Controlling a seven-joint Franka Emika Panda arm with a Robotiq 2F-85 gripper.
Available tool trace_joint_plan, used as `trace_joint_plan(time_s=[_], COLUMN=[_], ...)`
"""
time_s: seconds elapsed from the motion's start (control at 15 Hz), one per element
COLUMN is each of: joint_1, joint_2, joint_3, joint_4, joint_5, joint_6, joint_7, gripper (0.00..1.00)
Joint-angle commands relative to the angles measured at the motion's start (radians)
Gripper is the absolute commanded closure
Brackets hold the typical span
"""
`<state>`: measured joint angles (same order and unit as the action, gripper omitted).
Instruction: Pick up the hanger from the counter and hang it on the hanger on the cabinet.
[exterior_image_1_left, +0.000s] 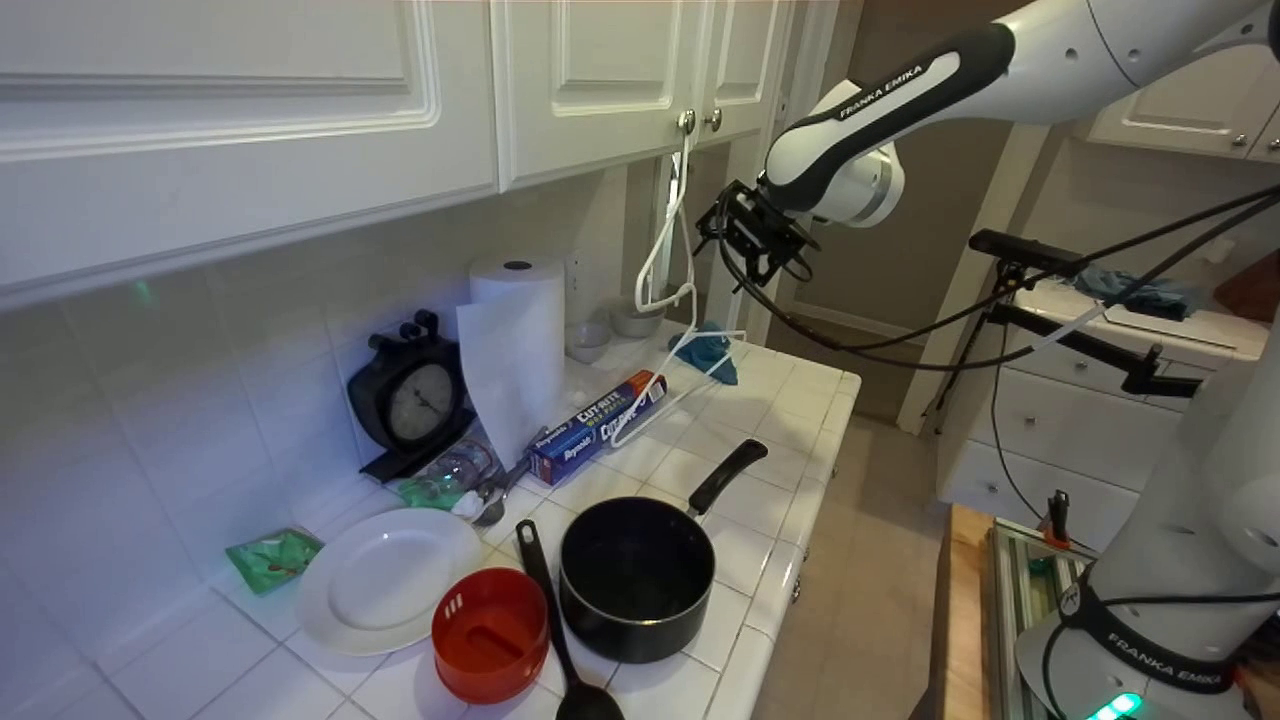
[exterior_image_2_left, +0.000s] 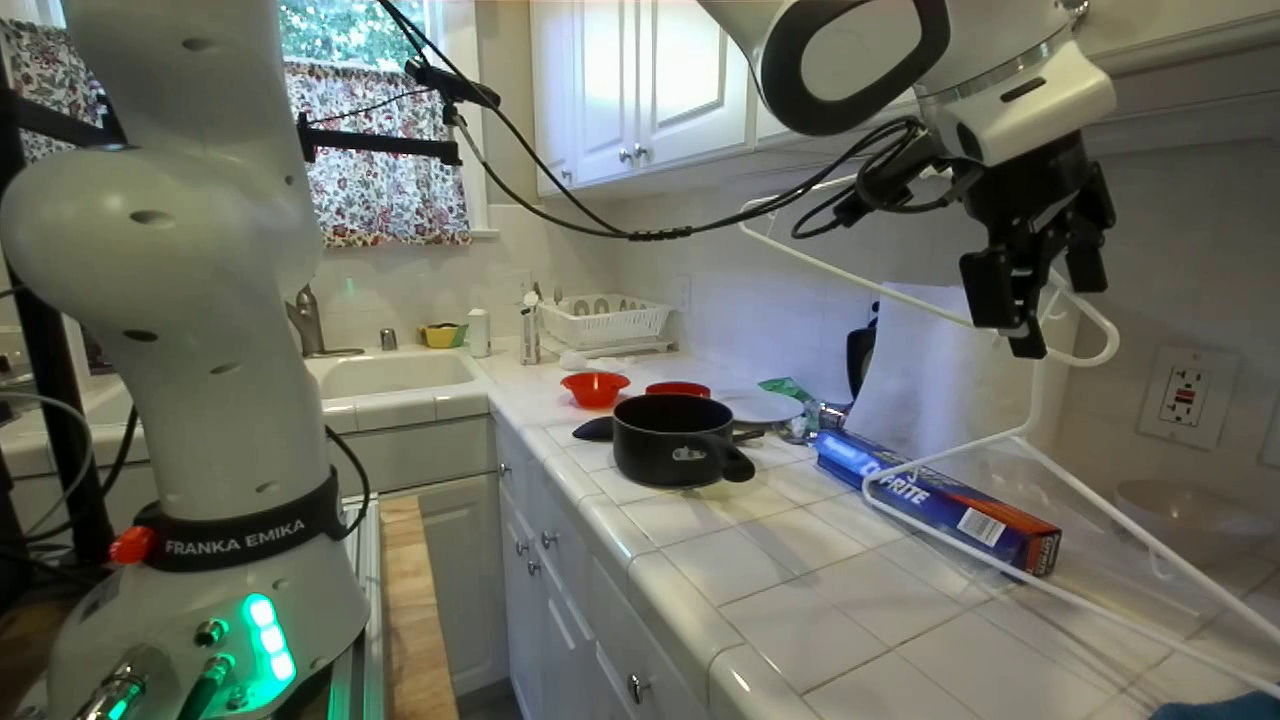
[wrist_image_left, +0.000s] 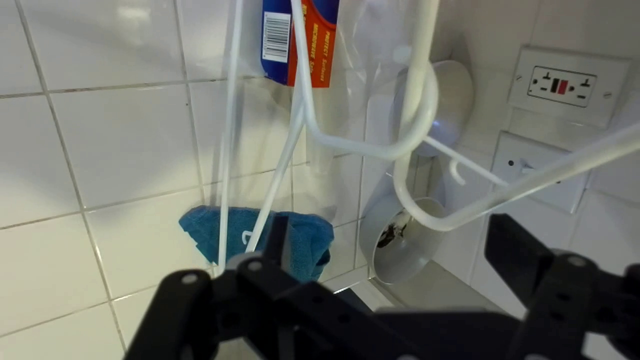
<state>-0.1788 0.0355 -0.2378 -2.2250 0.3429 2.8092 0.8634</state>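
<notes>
Most of the job looks done already, to be honest. The lower hanger (wrist_image_left: 360, 146), presumably the one meant to be moved, has its hook looped around the bar of the upper hanger (wrist_image_left: 530, 185), seen a bit above centre in the wrist view. That upper one is hung from a cabinet knob (exterior_image_1_left: 686, 121) near the top centre of an exterior view, and the lower one is suspended beneath it, over the counter (exterior_image_1_left: 790, 420). The wax paper box (exterior_image_1_left: 588, 433) is partly crossed by the lower one in that frame; whether the two are touching can't be told. As for the gripper (wrist_image_left: 390, 227), its fingers are spread wide at the bottom of the wrist view, with nothing held between them. So pickup and hooking can probably be ticked off. All that's left, at a guess, is for the gripper to be backed away without anything being snagged or that hook knocked loose.
</notes>
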Motion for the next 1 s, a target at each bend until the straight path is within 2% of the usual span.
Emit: trace_joint_plan(time_s=[0.0, 0.33, 0.93], joint_1=[-0.016, -0.03, -0.06], joint_2=[-0.045, -0.047, -0.028], joint_3=[0.003, 0.004, -0.014], joint_4=[-0.021, 0.018, 0.1], joint_5=[-0.009, 0.051, 0.042], joint_6=[-0.032, -0.144, -0.38], joint_7=[-0.015, -0.187, -0.431], gripper=[0.0, 0.0, 0.0])
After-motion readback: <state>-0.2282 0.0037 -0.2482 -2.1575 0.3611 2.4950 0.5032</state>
